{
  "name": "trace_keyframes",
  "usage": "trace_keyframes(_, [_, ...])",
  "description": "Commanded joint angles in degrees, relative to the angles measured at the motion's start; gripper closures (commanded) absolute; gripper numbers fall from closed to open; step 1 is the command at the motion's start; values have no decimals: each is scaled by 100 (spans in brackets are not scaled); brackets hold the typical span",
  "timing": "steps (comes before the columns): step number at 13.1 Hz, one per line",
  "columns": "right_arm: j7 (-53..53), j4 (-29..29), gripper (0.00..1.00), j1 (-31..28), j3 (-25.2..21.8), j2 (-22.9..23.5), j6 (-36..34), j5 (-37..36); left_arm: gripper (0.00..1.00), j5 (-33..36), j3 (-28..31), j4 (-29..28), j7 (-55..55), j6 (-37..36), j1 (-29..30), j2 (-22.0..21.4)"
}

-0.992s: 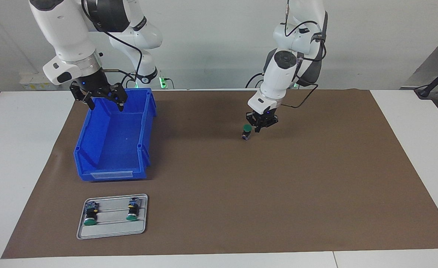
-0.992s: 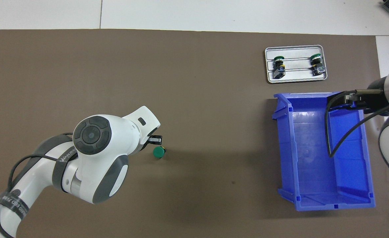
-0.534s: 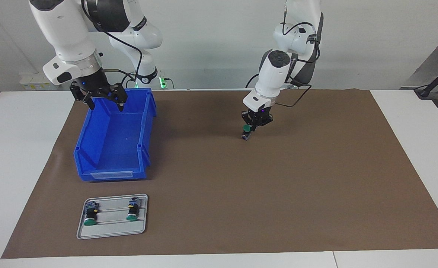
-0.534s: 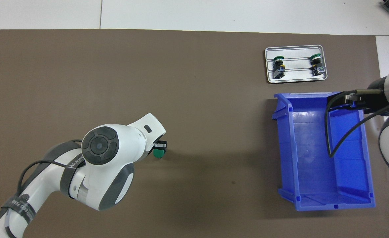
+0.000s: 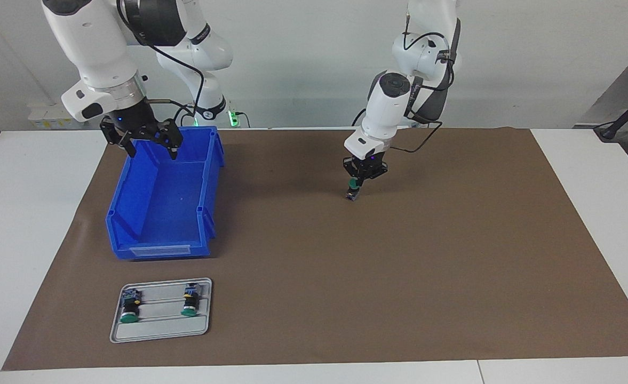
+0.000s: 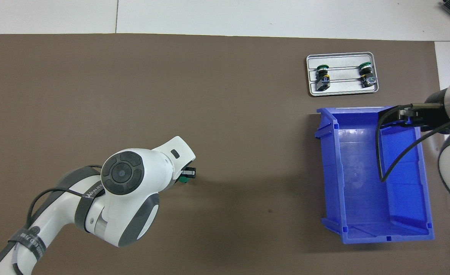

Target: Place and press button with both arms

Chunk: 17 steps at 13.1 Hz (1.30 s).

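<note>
Brown mat (image 5: 399, 266) over a white table (image 5: 31, 213), pale wall at the robots' end.

Arms: two. Left gripper (image 5: 357, 184): fingertips together, directly over the button (image 5: 352, 191), tip at its green cap; contact cannot be confirmed. Right gripper (image 5: 151, 149): fingers apart, holding nothing, waiting over the bin (image 5: 164, 213) at its end nearest the tray.

Buttons: three. One upright on the mat mid-table, well apart from the bin, toward the left arm's end. Two more (image 5: 129, 309) (image 5: 189, 305) lying on the tray (image 5: 161, 333).

Bin: one, blue, open-topped. Tray: one, grey, just beside the bin on the side farther from the robots, at 12 o'clock from it in the overhead view.

View differences: overhead hides most of the mat button under the left wrist, only a green sliver (image 6: 184, 179) showing; facing view shows its full height.

Writing: lettering on the left arm's strap (image 6: 95, 193), partly readable as "WANKE".
</note>
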Motion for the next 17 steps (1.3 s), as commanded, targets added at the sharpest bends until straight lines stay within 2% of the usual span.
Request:
trace_keyframes(1, [-88,-60,0,-12,-9,-59,-56,33,92,73,80,-475,-113,423,-171,-277])
trace_keyframes(17, [-96,-60,0,24,-9,-59,-47,33,92,73,80,-783,-69,873,-215,-190])
